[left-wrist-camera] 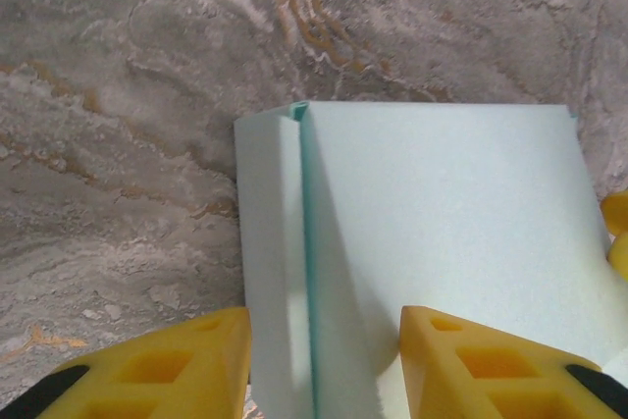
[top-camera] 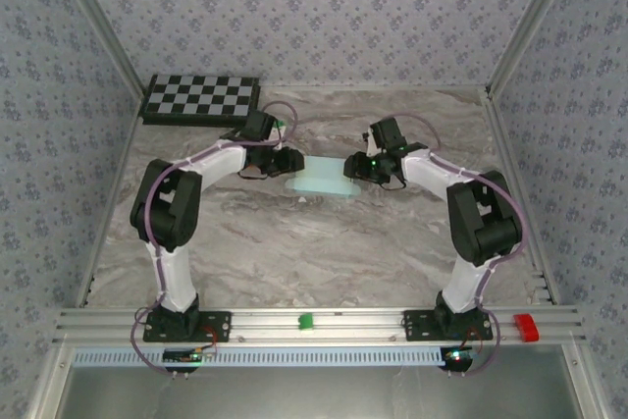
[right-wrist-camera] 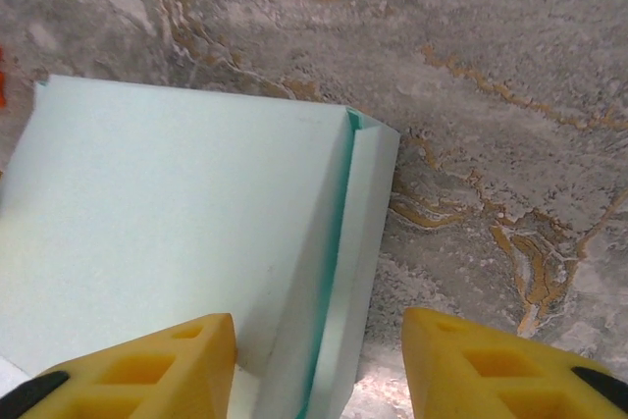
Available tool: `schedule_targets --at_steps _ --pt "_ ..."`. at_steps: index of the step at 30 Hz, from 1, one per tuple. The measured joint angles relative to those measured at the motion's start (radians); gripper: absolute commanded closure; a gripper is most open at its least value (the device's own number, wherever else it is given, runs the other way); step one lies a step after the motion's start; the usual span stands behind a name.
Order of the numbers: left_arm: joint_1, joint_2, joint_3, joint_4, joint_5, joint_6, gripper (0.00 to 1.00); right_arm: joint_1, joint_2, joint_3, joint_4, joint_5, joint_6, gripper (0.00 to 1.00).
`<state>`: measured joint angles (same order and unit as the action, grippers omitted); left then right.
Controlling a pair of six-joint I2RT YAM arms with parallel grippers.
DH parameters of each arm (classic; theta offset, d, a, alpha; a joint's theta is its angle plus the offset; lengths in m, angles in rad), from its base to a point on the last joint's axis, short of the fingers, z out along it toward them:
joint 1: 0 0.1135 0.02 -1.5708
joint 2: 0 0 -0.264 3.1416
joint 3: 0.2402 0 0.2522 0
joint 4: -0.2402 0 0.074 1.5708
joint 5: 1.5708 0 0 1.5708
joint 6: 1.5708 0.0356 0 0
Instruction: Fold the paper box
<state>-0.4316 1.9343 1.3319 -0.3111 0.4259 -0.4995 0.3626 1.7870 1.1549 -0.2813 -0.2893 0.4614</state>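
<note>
paper box (top-camera: 322,181) mid-table, checkerboard (top-camera: 201,98) far left — nearside open

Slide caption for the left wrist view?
Left claw open astride the creased flap of a pale aqua thin-card box on grey marbled tabletop.

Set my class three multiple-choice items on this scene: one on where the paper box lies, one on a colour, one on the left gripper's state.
1. Where does the paper box lie?
A on the checkerboard
B between the left gripper and the right gripper
C on the near rail

2. What colour are the left gripper's fingers?
A yellow
B green
C white

3. How does the left gripper stand?
A shut on nothing
B open, astride the box's folded edge
C holding a red block

Key:
1 B: the top view shows it on the table between them.
2 A: the left wrist view shows yellow.
3 B: its fingers sit apart, either side of the fold.
</note>
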Motion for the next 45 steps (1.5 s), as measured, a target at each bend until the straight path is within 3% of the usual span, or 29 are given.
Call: schedule_targets --at_steps 16,27,40,45 --pt "-0.014 0.010 -0.064 0.072 0.000 -0.043 0.73 0.006 0.095 0.069 0.000 -0.026 0.001 0.73" --pt "-0.022 -0.098 -0.211 0.146 -0.075 -0.134 0.72 0.039 0.174 0.184 -0.049 -0.031 -0.065 0.73" --pt "-0.112 -0.282 -0.412 0.162 -0.238 -0.279 0.69 0.105 0.302 0.403 -0.197 -0.038 -0.240 0.73" --pt "-0.133 -0.298 -0.423 0.155 -0.262 -0.291 0.63 0.119 0.307 0.432 -0.236 -0.001 -0.271 0.64"
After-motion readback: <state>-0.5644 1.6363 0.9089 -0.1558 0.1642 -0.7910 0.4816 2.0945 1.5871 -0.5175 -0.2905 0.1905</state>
